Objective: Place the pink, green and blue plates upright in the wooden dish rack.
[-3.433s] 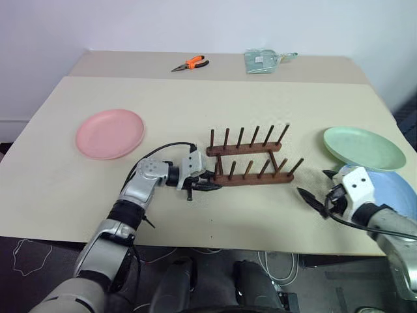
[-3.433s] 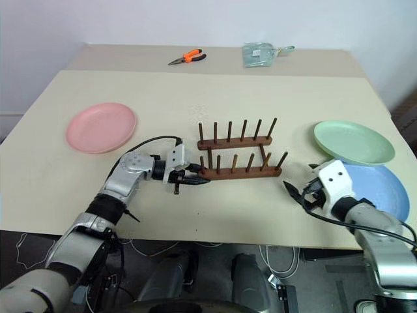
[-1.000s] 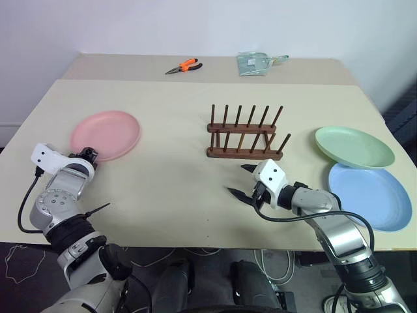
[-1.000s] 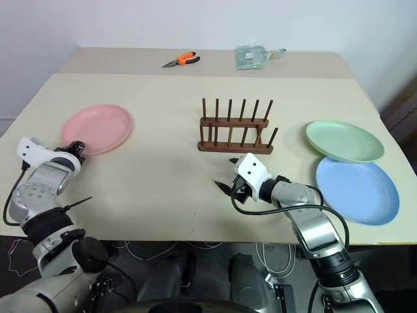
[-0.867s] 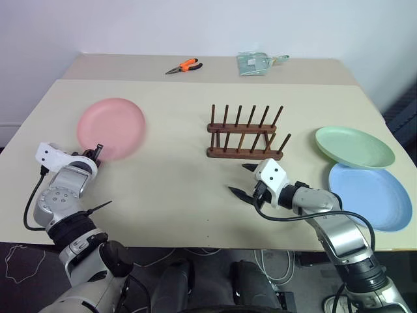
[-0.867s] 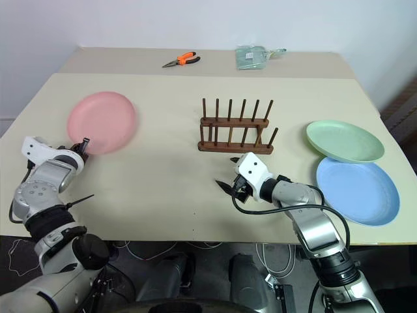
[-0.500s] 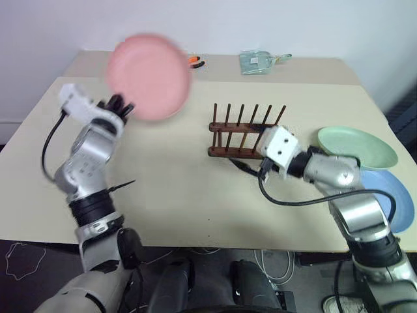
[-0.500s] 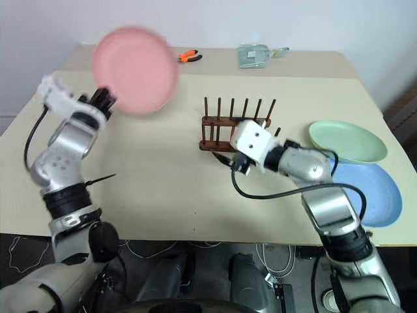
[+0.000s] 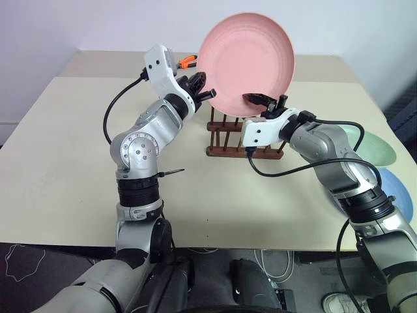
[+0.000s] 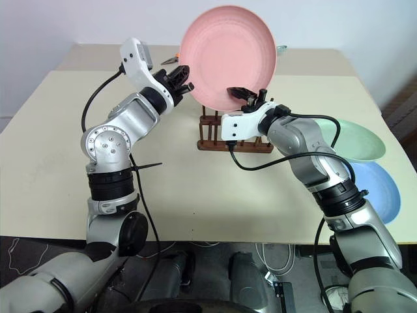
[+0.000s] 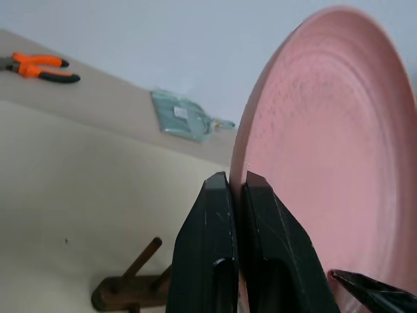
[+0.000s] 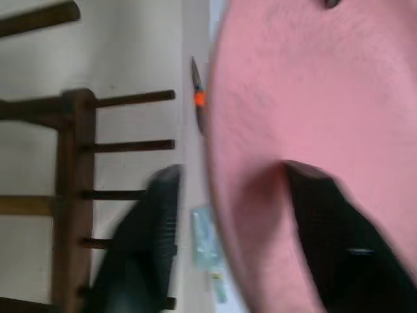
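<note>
One pink plate [image 9: 245, 64] is held upright above the wooden dish rack [image 9: 245, 138], its left rim pinched by the left fingers [image 11: 236, 215]; the right fingers [image 9: 262, 99] are spread around its lower right rim.

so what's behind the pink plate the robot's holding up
The pink plate hides the wooden dish rack's peg tops and part of the orange pliers. Whatever else lies behind it is covered.

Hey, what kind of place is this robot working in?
Probably a lab or workshop test bench, not a kitchen: a plain beige table, orange pliers at its far edge, and a lone wooden dish rack.
</note>
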